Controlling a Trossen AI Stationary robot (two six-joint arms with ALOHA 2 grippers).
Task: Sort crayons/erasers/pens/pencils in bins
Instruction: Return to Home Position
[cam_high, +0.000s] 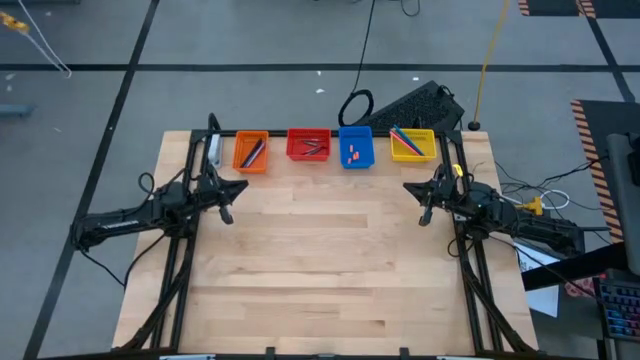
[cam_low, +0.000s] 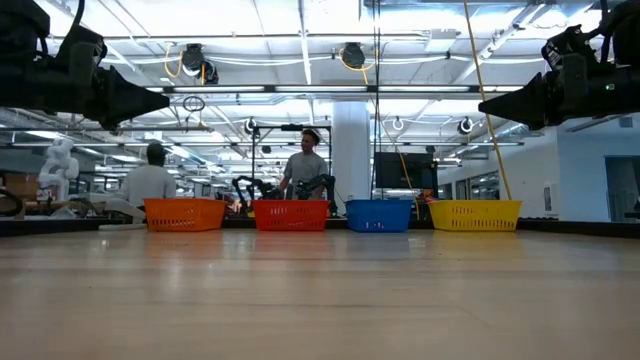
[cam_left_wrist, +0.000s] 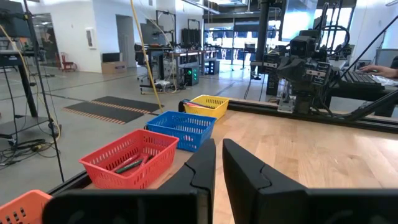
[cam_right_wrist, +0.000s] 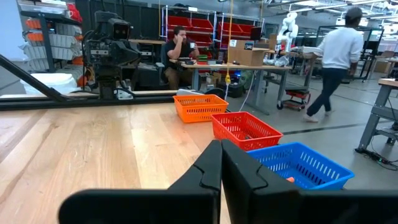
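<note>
The left gripper (cam_high: 228, 203) is seen at the table's left edge, raised above the wood (cam_high: 320, 260), its fingers (cam_left_wrist: 202, 163) brought almost together with only a thin slit between them and nothing held. Along the far edge the four bins are lined up side by side. In the orange bin (cam_high: 251, 151) a few long dark and purple sticks (cam_high: 255, 152) are laid. In the red bin (cam_high: 308, 144) short crayons (cam_high: 314, 148) are gathered. In the blue bin (cam_high: 356, 146) tiny pink-red erasers (cam_high: 351, 155) are scattered. In the yellow bin (cam_high: 412, 144) several coloured sticks (cam_high: 405, 136) are laid slantwise. The right gripper (cam_high: 424, 203) is seen at the table's right edge, likewise raised, its fingers (cam_right_wrist: 208, 167) nearly closed and empty
</note>
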